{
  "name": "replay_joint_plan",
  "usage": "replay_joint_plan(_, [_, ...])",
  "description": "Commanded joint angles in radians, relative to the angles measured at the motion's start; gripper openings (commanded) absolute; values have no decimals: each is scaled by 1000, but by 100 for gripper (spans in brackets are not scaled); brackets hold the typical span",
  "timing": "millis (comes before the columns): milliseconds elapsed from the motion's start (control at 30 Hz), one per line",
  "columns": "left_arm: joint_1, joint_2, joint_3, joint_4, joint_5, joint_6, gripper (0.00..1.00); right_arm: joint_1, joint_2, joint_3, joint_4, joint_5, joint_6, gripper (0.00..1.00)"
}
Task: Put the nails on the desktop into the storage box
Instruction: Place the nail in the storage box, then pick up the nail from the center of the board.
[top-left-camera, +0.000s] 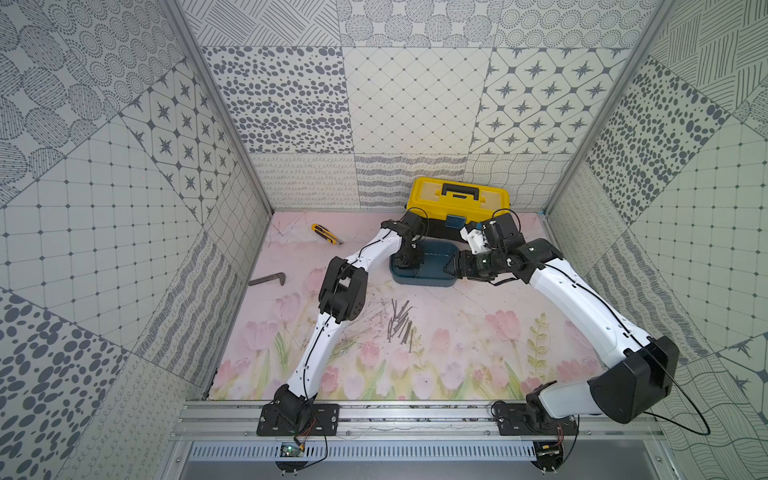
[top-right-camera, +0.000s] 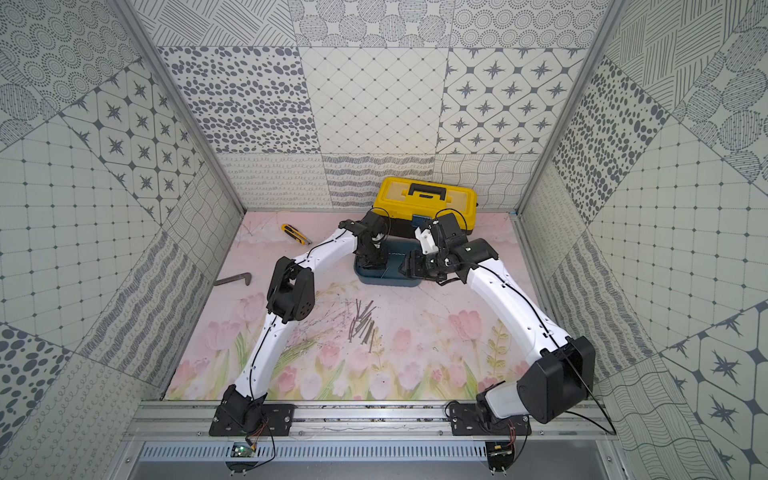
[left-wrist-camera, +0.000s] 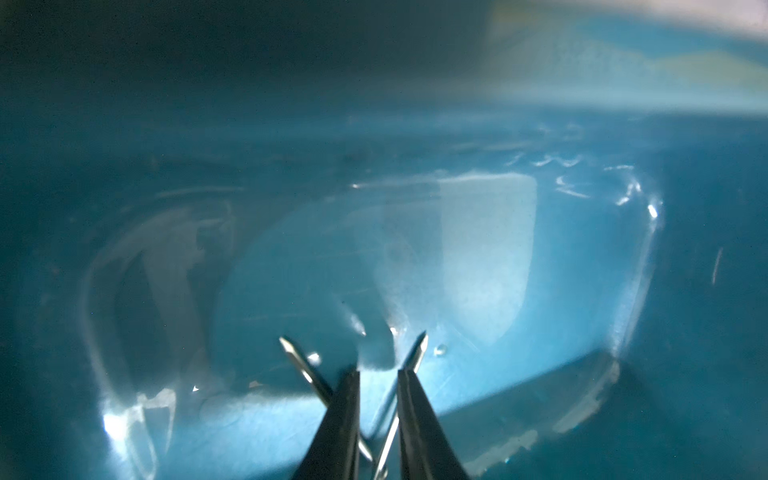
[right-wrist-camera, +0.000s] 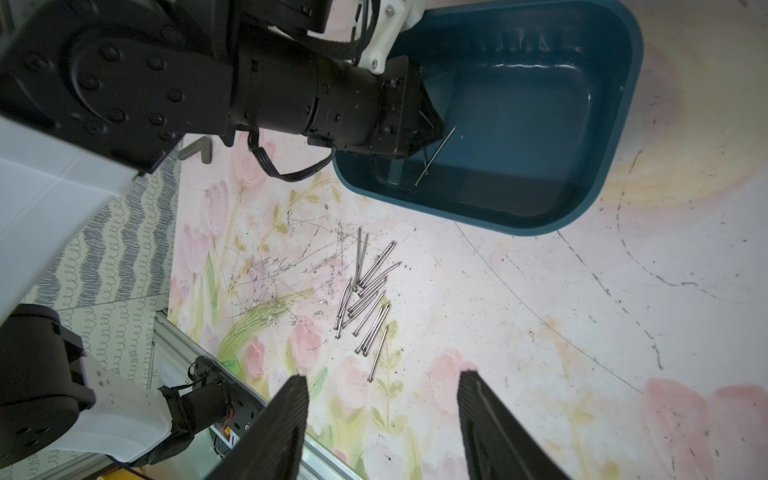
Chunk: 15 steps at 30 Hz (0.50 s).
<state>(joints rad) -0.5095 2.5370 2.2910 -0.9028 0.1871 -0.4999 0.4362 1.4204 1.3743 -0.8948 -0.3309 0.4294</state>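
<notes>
Two nails (left-wrist-camera: 417, 351) in parted left end effector (left-wrist-camera: 378, 374), one storage box (right-wrist-camera: 619, 124), about fifteen nails (right-wrist-camera: 368, 291) on desktop (right-wrist-camera: 540, 311), right end effector (right-wrist-camera: 383, 376) spread

The left wrist view shows the box's rim blurred but its floor fairly sharp; the left gripper (left-wrist-camera: 378, 372) and two crossed nails (left-wrist-camera: 417, 349) between its fingers run off the bottom edge. In both top views its tips hide behind its wrist, and the loose nails are too small to count. The arms (top-left-camera: 498, 241) hide part of the toolbox (top-left-camera: 457, 195) front. The right wrist view cuts off the right gripper (right-wrist-camera: 382, 376); the left arm (right-wrist-camera: 124, 83) half hides the bar (right-wrist-camera: 199, 147).
</notes>
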Motion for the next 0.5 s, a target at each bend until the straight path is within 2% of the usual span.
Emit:
replay_joint_plan(0, [-1, -76, -27, -9, -12, -5, 24, -2, -41, -11, 12, 4, 0, 63])
replay_joint_plan(233, [0, -282, -161, 57, -9, 24, 27, 0, -87, -30, 41, 18, 19, 68])
replay_joint_plan(467, [0, -552, -393, 83, -23, 28, 28, 17, -100, -51, 42, 22, 61, 65])
